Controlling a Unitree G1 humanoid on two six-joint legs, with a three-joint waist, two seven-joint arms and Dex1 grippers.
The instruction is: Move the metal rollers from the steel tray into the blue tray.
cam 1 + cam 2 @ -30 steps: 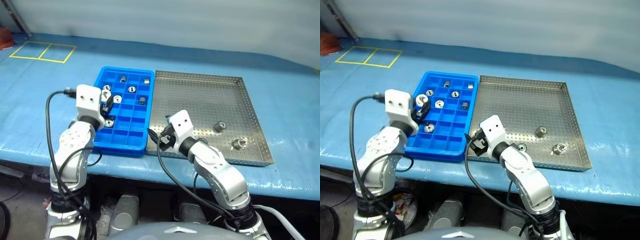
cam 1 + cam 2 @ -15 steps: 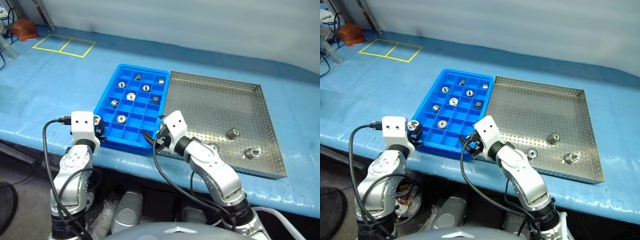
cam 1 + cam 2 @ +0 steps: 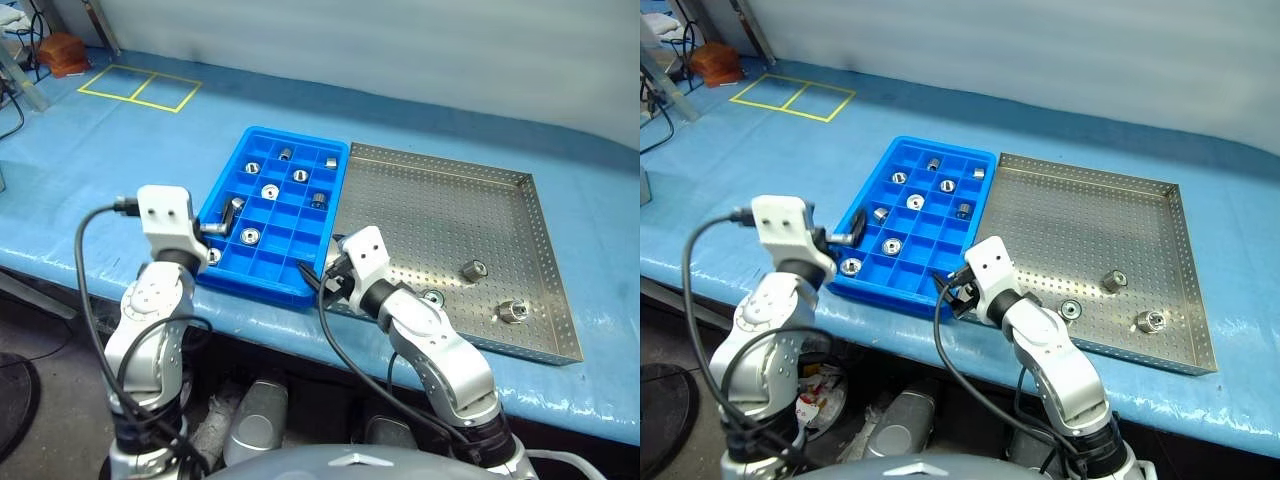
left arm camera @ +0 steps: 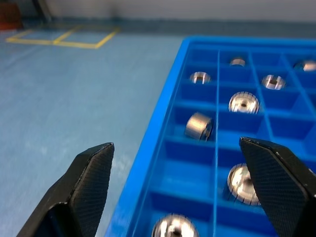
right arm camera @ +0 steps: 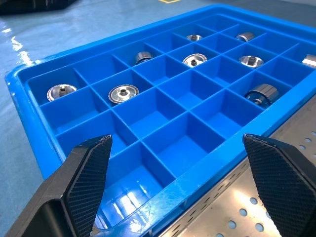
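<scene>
Both grippers' jaws stand apart and empty: the left gripper (image 4: 177, 185) at the blue tray's (image 3: 262, 285) near-left corner, the right gripper (image 5: 177, 185) at its near-right corner. Three metal rollers (image 3: 473, 268) lie in the steel tray (image 3: 520, 180).

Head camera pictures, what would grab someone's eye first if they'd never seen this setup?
The bright blue tray stands out first, lying on the blue-covered table with shiny metal rollers scattered through its compartments. Right beside it lies the steel tray, with three rollers left near its front right corner. In front, the left claw and right claw both stand open at the blue tray's near edge, holding nothing.
</scene>
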